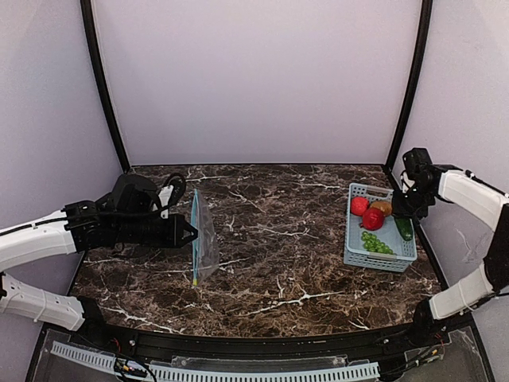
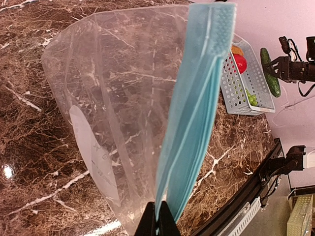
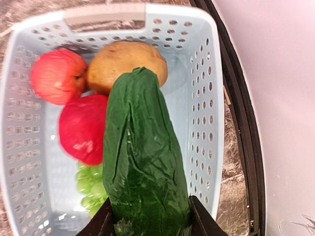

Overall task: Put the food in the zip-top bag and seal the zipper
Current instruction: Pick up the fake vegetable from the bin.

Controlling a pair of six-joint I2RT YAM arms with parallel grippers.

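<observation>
The left gripper (image 2: 157,223) is seen with its jaws pinched on the zipper (image 2: 197,123), so the zip-top bag (image 2: 108,113) is held on edge over the bench (image 1: 278,239). The right gripper (image 3: 147,223) has its jaws clamped round a dark green cucumber (image 3: 142,162), held over the light-blue basket (image 3: 209,98) — well apart from the bag. One red fruit (image 3: 56,76), a brown oval one (image 3: 123,61) and grapes (image 3: 91,184) are partly covered by it.

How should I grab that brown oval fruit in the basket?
Come straight down from above and pinch the brown fruit across its narrow middle. It lies on its side near the basket's far wall with a red fruit close on its left, so side approaches look blocked.
</observation>
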